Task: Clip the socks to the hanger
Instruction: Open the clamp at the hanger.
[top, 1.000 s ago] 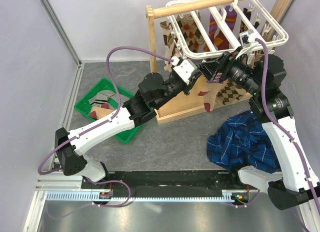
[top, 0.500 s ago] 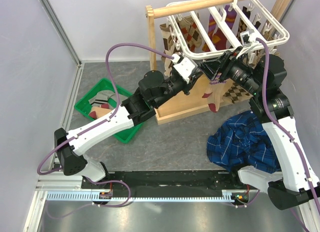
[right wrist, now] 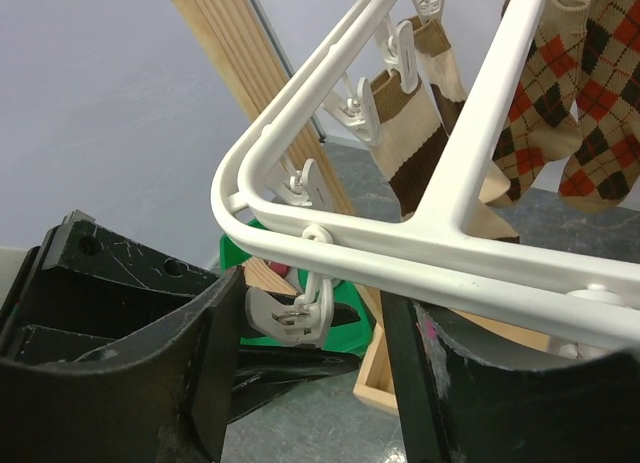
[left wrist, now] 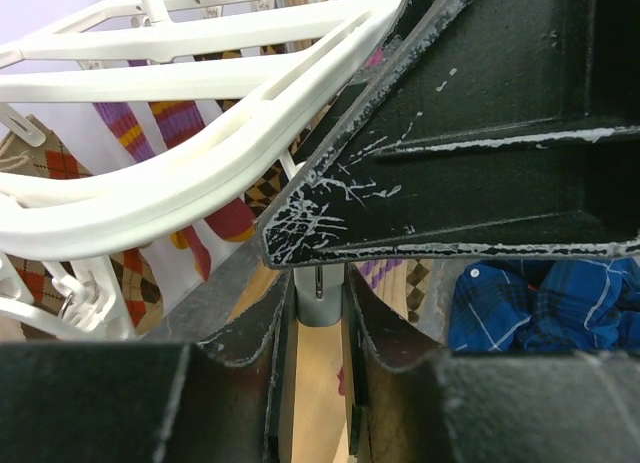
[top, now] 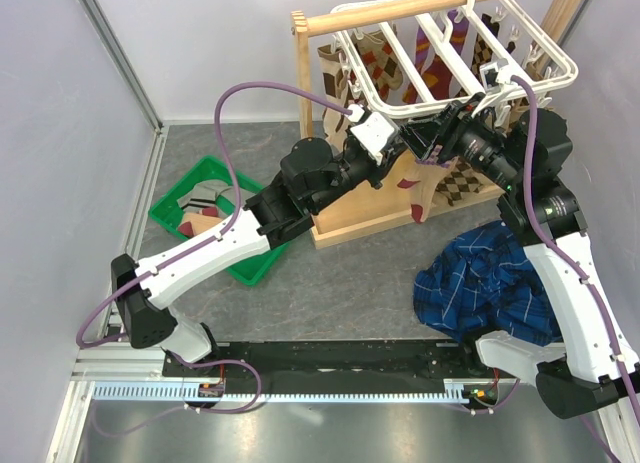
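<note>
**Sock-drying station: both claws at the hanger's near corner**

1. White plastic grid hanger [right wrist: 478, 133]. Hangs by its hook from a round wooden rail [top: 400, 15] at the upper right of the overhead frame. Small white clips dangle from its rim.

2. Corner clip [right wrist: 290, 318]. White with a metal spring, it hangs on a ring under the rounded corner of the rim, centre of the right wrist frame, and lies tilted.

3. Right gripper [right wrist: 312, 305]. Black fingers stand well apart, one at the lower left and one at the lower right of its own frame. The corner clip and the hanger rim lie between them.

4. Left gripper [left wrist: 318, 283]. It reaches up from the lower left to the same corner. Its fingers are nearly together, leaving a narrow slot with a pale piece and a metal pin at the far end. It most likely grips that piece.

5. Tan sock with maroon toe [top: 420, 193]. Hangs just below the two claws, in front of the wooden stand. What holds its top is hidden.

6. Beige sock with brown bands [right wrist: 405, 133]. Clipped to the rim, upper centre of the right wrist frame, beside brown argyle socks [right wrist: 565, 93].

7. Loose socks [top: 205, 208]. They lie in a green plastic tray [top: 178, 188], centre left of the overhead frame.

8. Blue plaid cloth [top: 490, 283]. Crumpled on the table at the lower right.
</note>
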